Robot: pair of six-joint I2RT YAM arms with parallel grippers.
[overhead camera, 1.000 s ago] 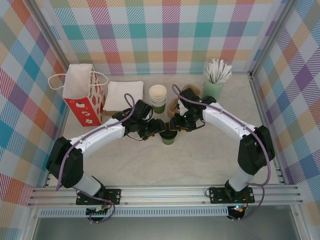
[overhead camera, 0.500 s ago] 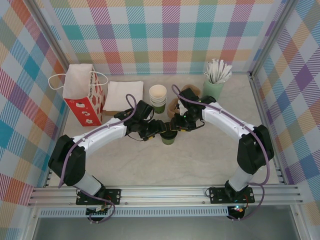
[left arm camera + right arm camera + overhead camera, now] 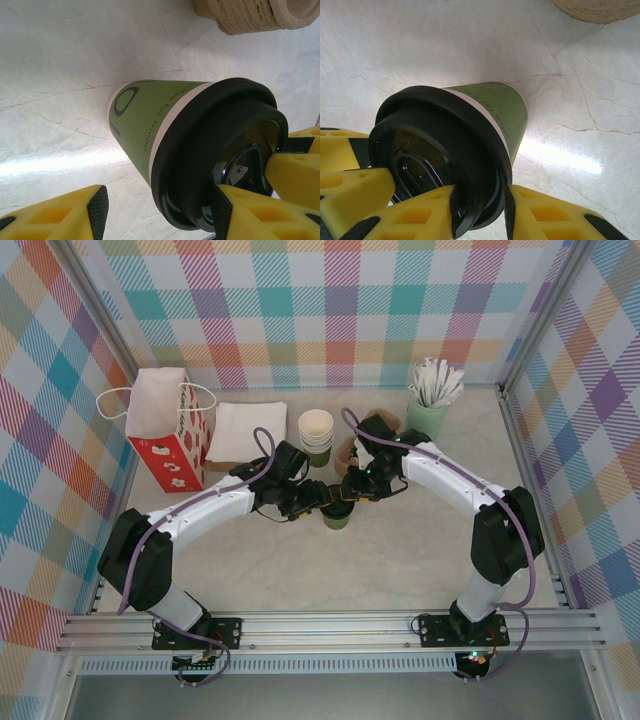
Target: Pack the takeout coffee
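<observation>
Paper bag point(image 3: 165, 435), far left: likely destination, next calling for a firm upright carry; left gripper point(image 3: 159, 211), jaws spread about the coffee cup point(image 3: 145, 120), standing mid-counter point(image 3: 400, 560), lid point(image 3: 435, 145) apparently being seated; right gripper point(image 3: 480, 210), jaws pinching lid rim

Takeout coffee point(image 3: 336, 517): small dark-green paper cup, pale band under the rim, round black lid point(image 3: 200, 145) seated on top. Stands upright near the stack of green cups point(image 3: 316, 436), on its arm-base side, slightly right
</observation>
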